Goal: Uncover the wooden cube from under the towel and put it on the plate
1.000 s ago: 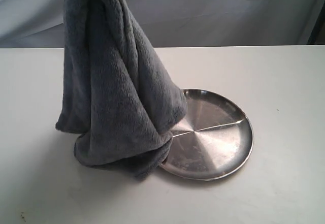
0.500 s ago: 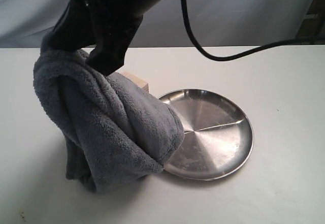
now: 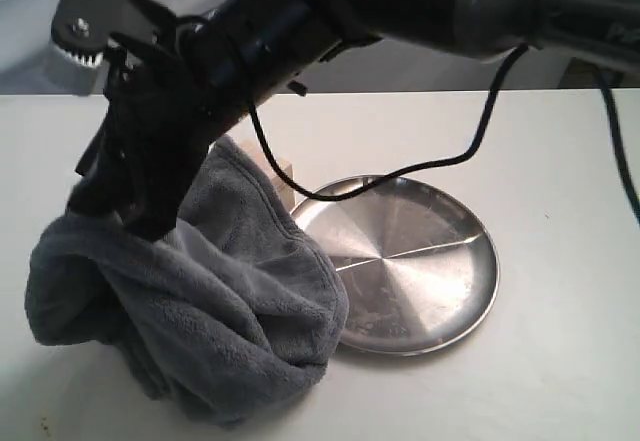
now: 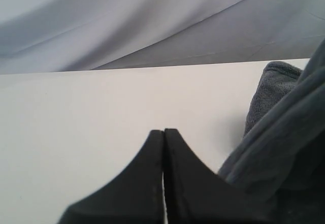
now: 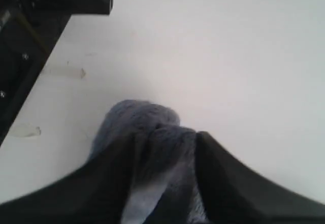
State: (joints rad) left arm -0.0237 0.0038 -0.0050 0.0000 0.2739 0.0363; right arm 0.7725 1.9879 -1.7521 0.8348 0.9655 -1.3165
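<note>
The dark grey plush fleece towel [image 3: 230, 311] lies in a thick, slumped heap on the white surface [image 3: 560, 361], to the left of the round shallow stainless steel plate [image 3: 440, 301] in the exterior view. Its right edge overlaps the plate's left rim.

Behind the heap we see one corner of the light tan wooden cube [image 3: 283, 176]. It stands on the surface just beside the plate's far-left rim, with the towel against its near side. The rest of the cube is hidden by cloth and arm. The plate itself is bare.

The right arm reaches across from the upper right, a black cable [image 3: 480, 141] looping below it over the plate. Its right tool [image 3: 120, 211] points down onto the top of the heap at the left. In the right wrist view, the right tool [image 5: 165, 148] has its fingers [image 5: 218, 173] spread apart, and a fold of the towel [image 5: 147, 122] bulges up in the gap between them.

In the left wrist view, the left tool [image 4: 163, 132] has its two tips pressed together with nothing between them. It hangs above the bare surface, with the towel [image 4: 284, 132] off to one side and apart from it. A pale grey draped backdrop [image 4: 152, 21] hangs beyond the surface.
</note>
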